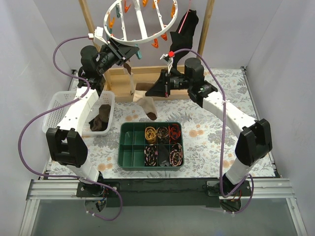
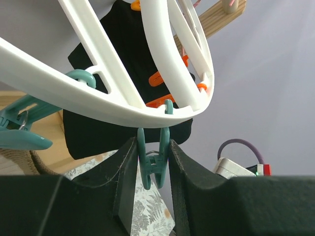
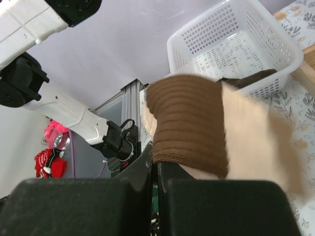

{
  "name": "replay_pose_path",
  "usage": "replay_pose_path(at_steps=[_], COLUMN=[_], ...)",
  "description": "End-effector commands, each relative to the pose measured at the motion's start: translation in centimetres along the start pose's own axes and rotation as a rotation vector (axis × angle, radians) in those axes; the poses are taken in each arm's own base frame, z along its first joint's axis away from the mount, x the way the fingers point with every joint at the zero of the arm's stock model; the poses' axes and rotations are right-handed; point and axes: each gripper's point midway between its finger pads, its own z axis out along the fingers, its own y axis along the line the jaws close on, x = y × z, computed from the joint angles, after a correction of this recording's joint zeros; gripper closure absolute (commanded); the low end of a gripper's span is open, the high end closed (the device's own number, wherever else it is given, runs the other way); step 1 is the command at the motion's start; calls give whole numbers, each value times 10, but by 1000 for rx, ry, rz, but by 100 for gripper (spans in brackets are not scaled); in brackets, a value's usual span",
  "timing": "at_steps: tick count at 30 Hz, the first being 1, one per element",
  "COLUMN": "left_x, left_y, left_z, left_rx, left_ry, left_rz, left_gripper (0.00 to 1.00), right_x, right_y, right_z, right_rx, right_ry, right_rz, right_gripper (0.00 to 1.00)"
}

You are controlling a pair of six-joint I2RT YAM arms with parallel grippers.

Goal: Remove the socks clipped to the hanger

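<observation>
The white ring hanger [image 1: 140, 22] hangs at the top, fringed with orange and teal pegs; it also fills the left wrist view [image 2: 123, 105]. My left gripper [image 1: 123, 53] is raised to its near rim, fingers pressed on both sides of a teal peg [image 2: 153, 162]. My right gripper [image 1: 151, 92] is shut on a tan sock with brown cuff and toe [image 1: 148, 105], which hangs below the ring; the cuff [image 3: 189, 123] sits right at the shut jaws. A second tan and brown sock, seen edge-on, dangles just under the left gripper.
A black garment with a pink strip [image 1: 186, 27] hangs at the ring's right. A white basket [image 1: 59, 105] at the left holds a dark sock [image 1: 102, 118]. A green tray [image 1: 125, 147] holds rolled bundles. Wooden posts [image 1: 88, 17] and a wooden base [image 1: 118, 81] stand behind.
</observation>
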Motion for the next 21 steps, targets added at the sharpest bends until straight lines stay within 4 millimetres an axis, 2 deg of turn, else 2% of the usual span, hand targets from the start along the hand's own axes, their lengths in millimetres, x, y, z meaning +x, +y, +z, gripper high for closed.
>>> replay_pose_path(at_steps=[1, 3, 4, 6, 7, 11, 13, 14, 15, 17, 19, 20, 21], left_x=[-6, -2, 0, 6, 7, 23, 32, 34, 38, 47, 53, 59, 64], left_y=[-20, -16, -15, -12, -13, -16, -15, -18, -20, -16, -22, -19, -26], left_z=[-5, -6, -8, -10, -13, -21, -25, -29, -32, -37, -45, -49, -55], left_rx=[33, 25, 22, 17, 21, 57, 64, 70, 82, 76, 97, 95, 124], left_ry=[-19, -6, 1, 17, 23, 88, 119, 128, 148, 177, 200, 217, 239], left_rz=[42, 41, 40, 39, 47, 67, 73, 89, 95, 102, 114, 109, 120], left_gripper=[100, 100, 91, 81, 72, 55, 47, 39, 35, 30, 28, 28, 27], right_x=[-6, -2, 6, 9, 13, 29, 31, 34, 36, 39, 43, 44, 44], right_y=[21, 24, 20, 25, 25, 26, 30, 32, 34, 35, 36, 37, 38], right_z=[-9, -12, -13, -17, -18, -24, -28, -29, -31, -33, -35, -36, -37], right_rx=[-9, -5, 4, 2, 5, 10, 11, 10, 12, 19, 29, 35, 38], right_ry=[-36, -36, -28, -27, -24, -6, -4, 0, 1, 6, 16, 20, 22], right_rz=[-67, -64, -46, -46, -40, -13, -11, -7, -3, 7, 27, 33, 29], right_gripper=[99, 99, 99, 99, 99, 99, 99, 99, 99, 99, 99, 99, 99])
